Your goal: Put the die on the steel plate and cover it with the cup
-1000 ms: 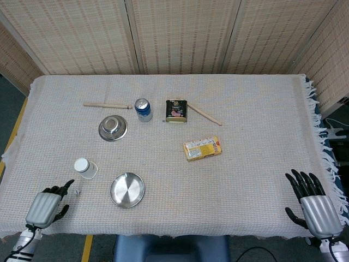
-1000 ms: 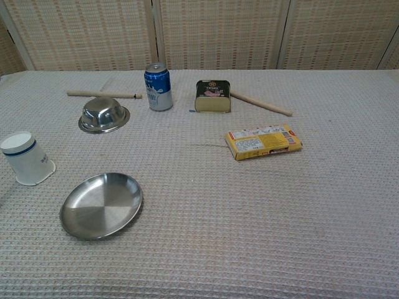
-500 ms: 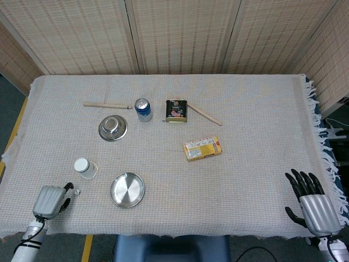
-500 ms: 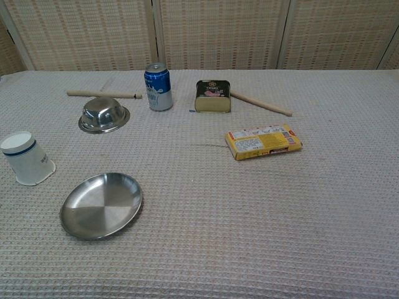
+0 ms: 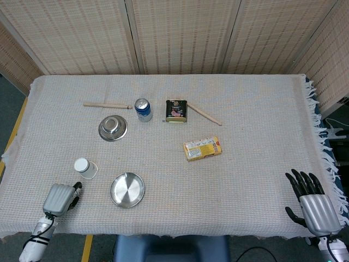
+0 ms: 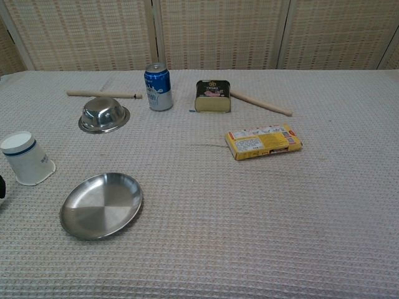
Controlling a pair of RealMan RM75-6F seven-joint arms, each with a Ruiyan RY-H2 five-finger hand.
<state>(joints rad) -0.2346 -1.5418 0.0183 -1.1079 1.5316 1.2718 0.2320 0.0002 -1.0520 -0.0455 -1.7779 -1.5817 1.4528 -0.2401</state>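
Observation:
The steel plate (image 5: 127, 190) (image 6: 101, 205) lies empty near the table's front left. Just left of it and a little further back, the white cup (image 5: 84, 167) (image 6: 26, 159) stands upside down. My left hand (image 5: 60, 197) rests at the front left edge, below the cup, with its dark fingers (image 5: 75, 189) bent down over the spot where the small die lay. The die itself shows between the thumb and fingers, and only a dark sliver of this hand (image 6: 1, 187) reaches the chest view. My right hand (image 5: 311, 196) sits at the front right corner, fingers spread, holding nothing.
Further back stand a small steel bowl (image 5: 113, 128), a blue can (image 5: 143, 109) and a dark tin (image 5: 176, 111). Two wooden sticks (image 5: 106, 105) (image 5: 205, 114) lie beside them. A yellow box (image 5: 203, 148) lies mid-table. Fringe hangs off the cloth's right edge.
My left hand has slid right and forward onto the die's spot, and its thumb and fingers are now around the die. The right hand has stayed still.

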